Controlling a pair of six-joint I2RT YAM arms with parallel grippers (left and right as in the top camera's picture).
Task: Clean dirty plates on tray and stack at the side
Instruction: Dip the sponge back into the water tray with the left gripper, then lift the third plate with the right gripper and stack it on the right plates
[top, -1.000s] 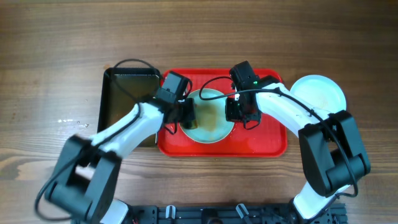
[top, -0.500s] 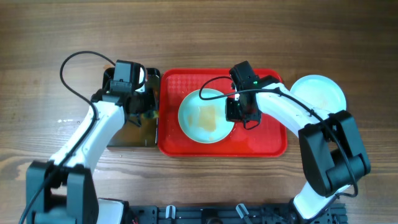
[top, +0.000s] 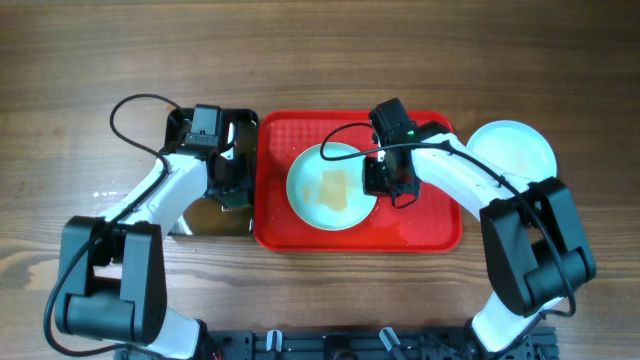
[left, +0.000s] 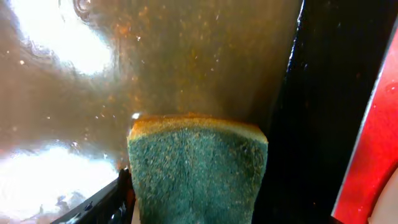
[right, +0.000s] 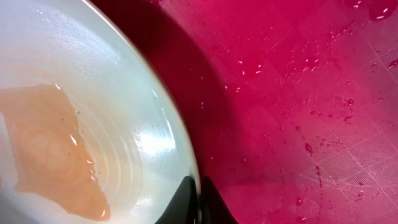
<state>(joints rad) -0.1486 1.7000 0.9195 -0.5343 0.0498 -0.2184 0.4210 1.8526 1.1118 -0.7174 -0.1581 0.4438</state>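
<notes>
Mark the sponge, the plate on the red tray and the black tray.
sponge (left: 198, 168): left wrist view, middle of its green scouring face.
plate (top: 303, 190): overhead view, bare left part inside the rim.
black tray (top: 222, 220): overhead view, wet floor near its lower right corner.

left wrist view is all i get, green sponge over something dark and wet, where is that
Observer: The left pincer holds the sponge over the black tray, left of the red tray.
Operator: plate dirty or not
Observer: The plate on the red tray has an orange smear at its centre.
Operator: right arm doing what
Observer: The right pincer pinches that plate's right rim.
</notes>
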